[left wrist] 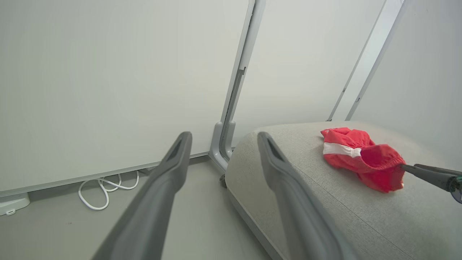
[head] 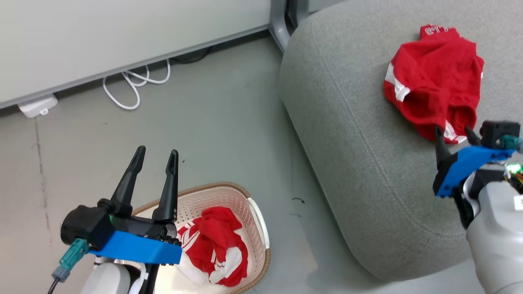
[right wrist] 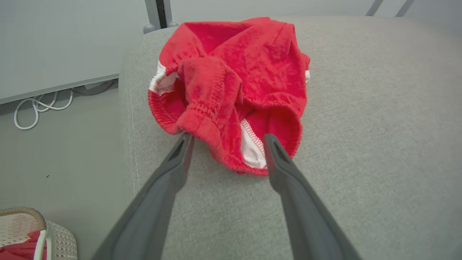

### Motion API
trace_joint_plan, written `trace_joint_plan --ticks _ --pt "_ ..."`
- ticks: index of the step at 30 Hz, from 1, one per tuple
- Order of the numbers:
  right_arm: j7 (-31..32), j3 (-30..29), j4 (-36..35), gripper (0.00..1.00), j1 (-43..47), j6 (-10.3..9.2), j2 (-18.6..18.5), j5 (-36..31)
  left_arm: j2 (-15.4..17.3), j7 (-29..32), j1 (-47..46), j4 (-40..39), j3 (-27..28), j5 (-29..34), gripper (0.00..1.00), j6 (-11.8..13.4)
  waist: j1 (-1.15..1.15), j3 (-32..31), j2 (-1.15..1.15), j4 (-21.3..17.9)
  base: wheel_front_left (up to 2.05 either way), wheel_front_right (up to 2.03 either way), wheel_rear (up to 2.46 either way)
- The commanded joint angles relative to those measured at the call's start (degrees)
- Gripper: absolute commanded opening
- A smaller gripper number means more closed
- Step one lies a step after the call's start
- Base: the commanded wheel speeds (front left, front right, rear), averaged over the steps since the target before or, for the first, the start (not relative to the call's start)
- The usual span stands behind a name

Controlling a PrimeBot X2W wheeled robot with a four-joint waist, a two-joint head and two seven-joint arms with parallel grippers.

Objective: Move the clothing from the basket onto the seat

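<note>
One red garment [head: 435,79] with white trim lies crumpled on the grey seat [head: 351,134]. My right gripper [head: 453,134] stands open at its near edge; in the right wrist view the fingers straddle the garment's hem [right wrist: 234,159], and the right gripper [right wrist: 227,139] grips nothing. A second red and white garment [head: 216,245] lies bunched in the cream basket [head: 255,212] on the floor. My left gripper [head: 157,155] is open above the basket's far-left rim, fingers pointing away, empty. In the left wrist view the garment [left wrist: 361,157] on the seat [left wrist: 325,202] shows beyond the left gripper [left wrist: 222,139].
A white cable [head: 132,83] loops on the grey floor by the white wall panel [head: 122,32]. A grey metal post [head: 280,24] stands between the panel and the seat's back corner. Bare floor lies between basket and seat.
</note>
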Motion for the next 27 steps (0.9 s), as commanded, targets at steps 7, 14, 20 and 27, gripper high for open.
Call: trace_joint_plan --ticks 7,14,20,27 --pt "-2.5 3.6 -2.8 1.00 7.1 0.02 1.4 2.1 -2.0 -0.3 2.9 0.3 2.7 0.4 1.00 -0.5 0.01 -4.4 0.00 1.4 0.00 0.00 0.00" --pt "-4.1 7.3 -12.2 1.00 13.6 0.02 3.6 4.5 -3.3 -0.3 5.4 1.7 5.1 1.1 1.00 -0.6 0.01 -7.1 0.00 3.3 0.00 0.00 0.00" --pt "-4.3 8.8 -25.8 1.00 21.5 0.02 5.4 5.7 -4.5 -0.3 7.4 3.5 7.3 1.8 1.00 -0.8 0.01 -9.2 0.00 6.4 0.00 0.00 0.00" --pt "0.2 9.8 -43.2 1.00 32.0 0.02 7.7 6.6 -5.4 -0.2 9.3 6.4 9.6 2.7 1.00 -0.8 0.01 -11.3 0.00 10.8 0.00 0.00 0.00"
